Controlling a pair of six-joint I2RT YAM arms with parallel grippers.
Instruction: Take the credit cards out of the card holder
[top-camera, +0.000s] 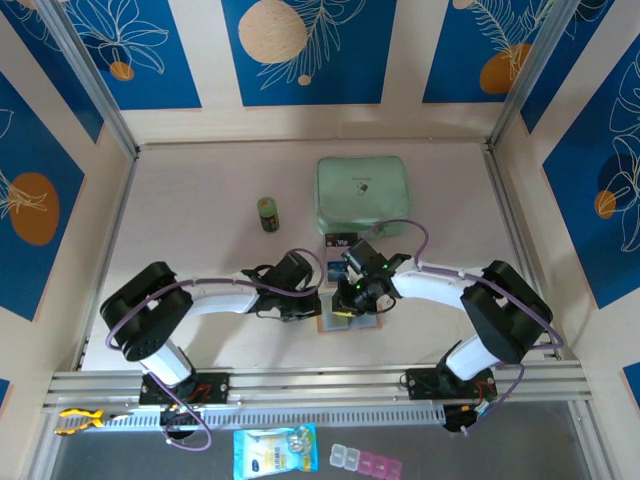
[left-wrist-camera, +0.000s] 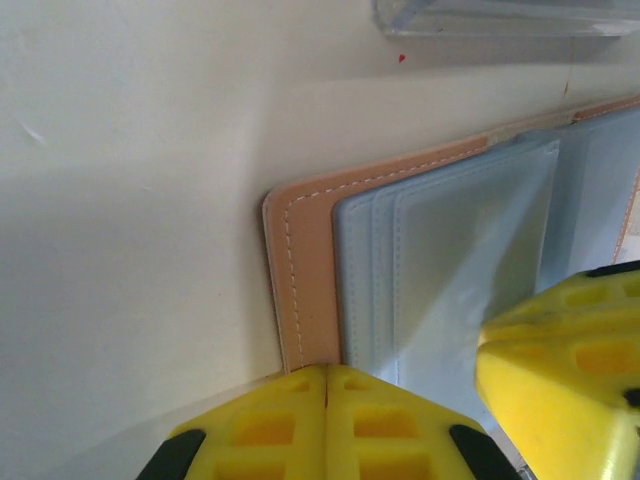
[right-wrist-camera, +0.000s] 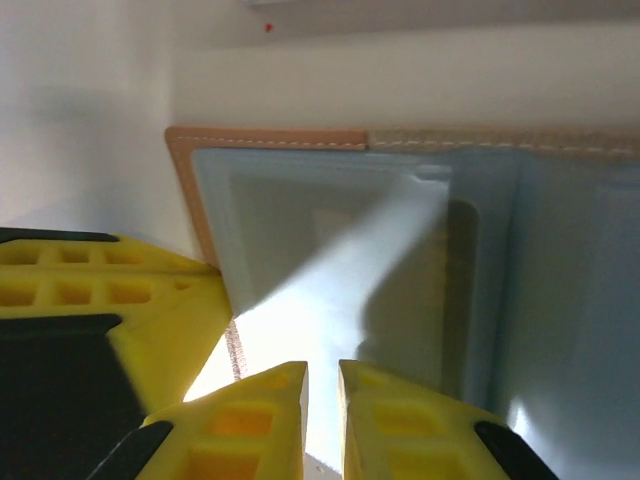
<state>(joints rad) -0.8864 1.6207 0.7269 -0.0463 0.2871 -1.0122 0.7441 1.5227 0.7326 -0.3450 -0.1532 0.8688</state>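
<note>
Two grippers meet over the card holder (left-wrist-camera: 305, 262), which lies opened flat on the table (left-wrist-camera: 130, 200), its pale grey-blue pockets facing up inside a tan stitched border. My left gripper (left-wrist-camera: 326, 385) has its fingers pressed together with no gap, tips down on that tan border near a corner. I read that as pinning the holder so it cannot slide.

My right gripper (right-wrist-camera: 322, 390) is down on the pocket beside it, its fingers nearly together with a slim slit between them. A pale strip runs from that slit up across the pocket. I cannot tell whether it is a card edge, a lifted pocket leaf or glare, so I cannot tell whether anything is pinched.

One dark card (top-camera: 340, 241) with white print and a blue card below it lie on the table just below the mint-green case (top-camera: 362, 195), apart from the holder. I judge that part of the job is done and that I am now working on drawing a further card out. Whether a card sits in this pocket I cannot make out.

Next, I want a firm pinch on a card edge alone, then a pull along the pocket's opening while the left tips hold the border down. If the pocket sheet comes up too, the holder will lift.
</note>
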